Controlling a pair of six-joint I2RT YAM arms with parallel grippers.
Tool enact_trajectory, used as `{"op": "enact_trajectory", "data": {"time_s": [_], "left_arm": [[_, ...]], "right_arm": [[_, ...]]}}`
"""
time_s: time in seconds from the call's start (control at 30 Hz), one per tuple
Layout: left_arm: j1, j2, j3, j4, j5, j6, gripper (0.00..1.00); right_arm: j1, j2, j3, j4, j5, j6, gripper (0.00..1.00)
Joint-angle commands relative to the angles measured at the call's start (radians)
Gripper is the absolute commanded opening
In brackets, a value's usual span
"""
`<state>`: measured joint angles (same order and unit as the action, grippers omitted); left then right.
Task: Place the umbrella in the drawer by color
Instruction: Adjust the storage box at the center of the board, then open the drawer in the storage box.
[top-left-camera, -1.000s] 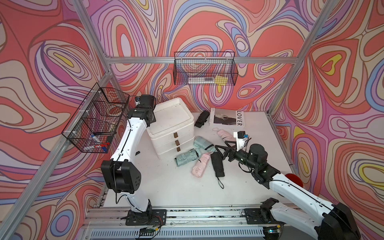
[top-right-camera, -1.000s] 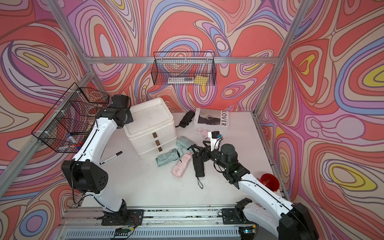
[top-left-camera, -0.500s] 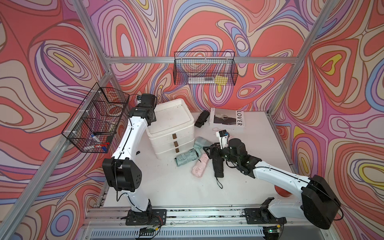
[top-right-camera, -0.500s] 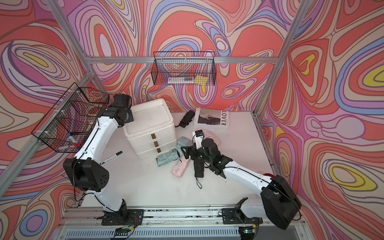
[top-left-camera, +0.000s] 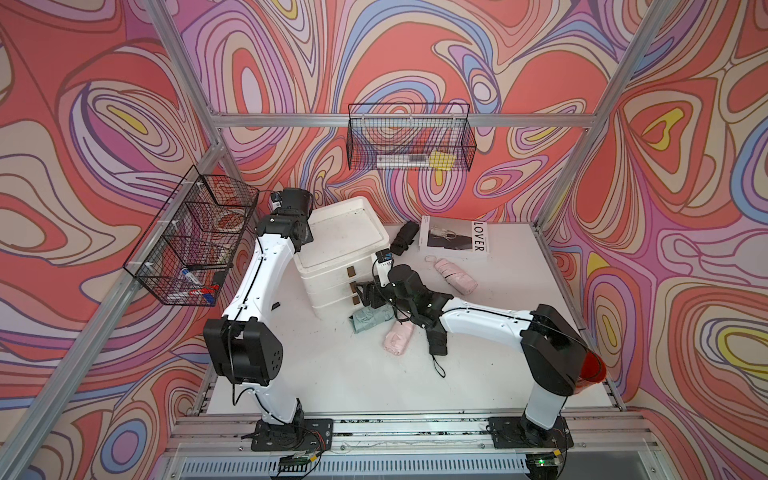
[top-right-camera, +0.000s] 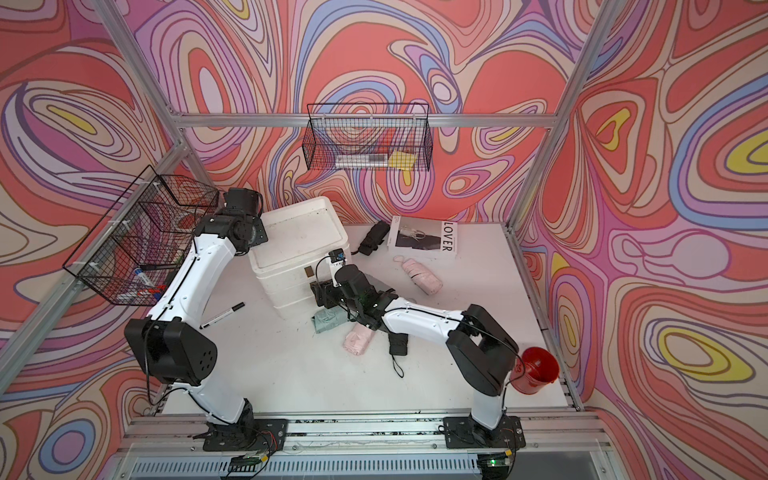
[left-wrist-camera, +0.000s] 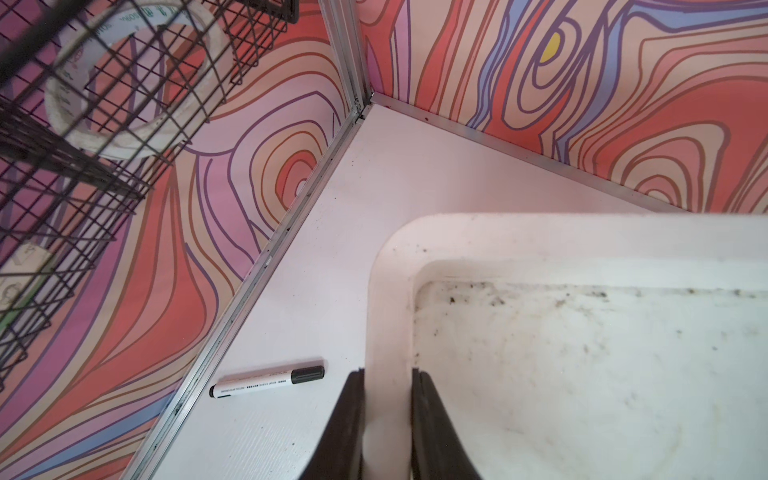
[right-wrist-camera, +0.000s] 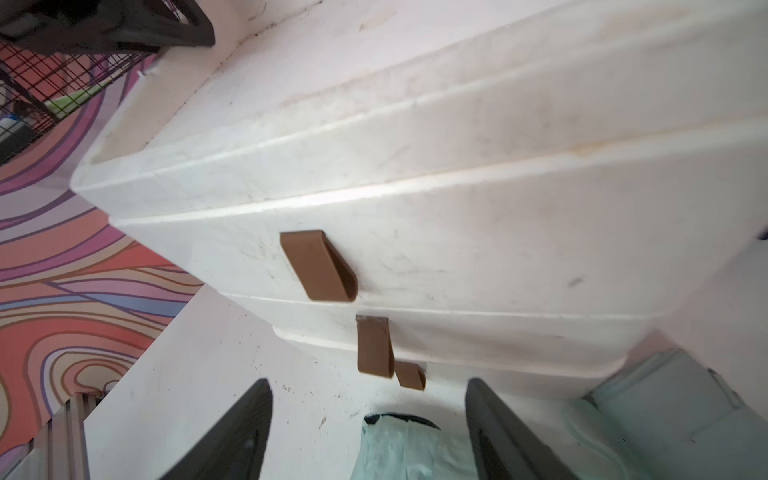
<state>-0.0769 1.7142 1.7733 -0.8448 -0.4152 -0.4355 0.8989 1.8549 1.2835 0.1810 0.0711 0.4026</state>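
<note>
Magazine (top-left-camera: 454, 236) at the desk's (top-left-camera: 332, 374) far edge read "LOVER" along its white margin, marker's (left-wrist-camera: 266, 382) print was too small to read

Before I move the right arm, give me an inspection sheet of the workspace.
Surface: white table, lightly scuffed.
Job's things: white drawer unit, all three drawers shut; green umbrella, pink umbrella and black umbrella clustered at its front, partly under the right arm; second pink umbrella apart; second black umbrella at the back.
Clutter: magazine, marker, red bucket.
Grippers: left gripper shut on the drawer unit's top rim; right gripper open, facing the lower brown handles, holding nothing.
Cables: black cable by the left arm; no snag seen.
Surroundings: back wire basket and side wire basket on patterned walls.
</note>
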Motion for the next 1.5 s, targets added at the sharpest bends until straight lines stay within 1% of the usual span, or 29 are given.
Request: {"op": "enact_trajectory", "data": {"time_s": [0.0, 0.1, 0.17, 0.27, 0.37, 0.6, 0.67, 0.77, 0.9, 1.0, 1.13, 1.17, 1.47], "left_arm": [[-0.004, 0.002, -0.066, -0.019, 0.064, -0.023, 0.03], [-0.004, -0.028, -0.09, -0.012, 0.089, -0.032, 0.02], [-0.004, -0.055, -0.118, 0.008, 0.116, -0.031, 0.02], [-0.004, -0.097, -0.154, 0.04, 0.119, -0.03, 0.02], [-0.004, -0.116, -0.166, 0.05, 0.122, -0.036, 0.01], [-0.005, -0.114, -0.163, 0.043, 0.159, -0.054, 0.0], [-0.004, -0.116, -0.163, 0.043, 0.156, -0.053, 0.0], [-0.004, -0.117, -0.164, 0.044, 0.152, -0.054, 0.0], [-0.006, -0.116, -0.164, 0.043, 0.157, -0.058, 0.0], [-0.004, -0.117, -0.163, 0.041, 0.156, -0.063, 0.0], [-0.005, -0.12, -0.167, 0.039, 0.135, -0.076, 0.0], [-0.004, -0.119, -0.169, 0.039, 0.13, -0.082, 0.0], [-0.004, -0.089, -0.167, 0.029, 0.105, -0.11, 0.0]], "right_arm": [[0.017, 0.064, 0.061, 0.024, 0.088, 0.022, 0.75], [0.025, 0.097, 0.08, 0.058, 0.141, 0.054, 0.73], [0.031, 0.105, 0.077, 0.087, 0.171, 0.069, 0.71], [0.041, 0.106, 0.065, 0.126, 0.21, 0.076, 0.68], [0.049, 0.1, 0.065, 0.141, 0.224, 0.069, 0.67], [0.052, 0.104, 0.101, 0.128, 0.258, 0.036, 0.64], [0.052, 0.101, 0.102, 0.127, 0.27, 0.029, 0.59], [0.051, 0.094, 0.096, 0.138, 0.274, 0.022, 0.55], [0.051, 0.098, 0.107, 0.133, 0.266, 0.016, 0.43], [0.051, 0.099, 0.111, 0.128, 0.255, 0.014, 0.29], [0.055, 0.089, 0.097, 0.12, 0.243, 0.016, 0.04], [0.058, 0.085, 0.089, 0.12, 0.242, 0.015, 0.0], [0.104, 0.004, -0.03, 0.102, 0.254, 0.002, 0.0]]}}
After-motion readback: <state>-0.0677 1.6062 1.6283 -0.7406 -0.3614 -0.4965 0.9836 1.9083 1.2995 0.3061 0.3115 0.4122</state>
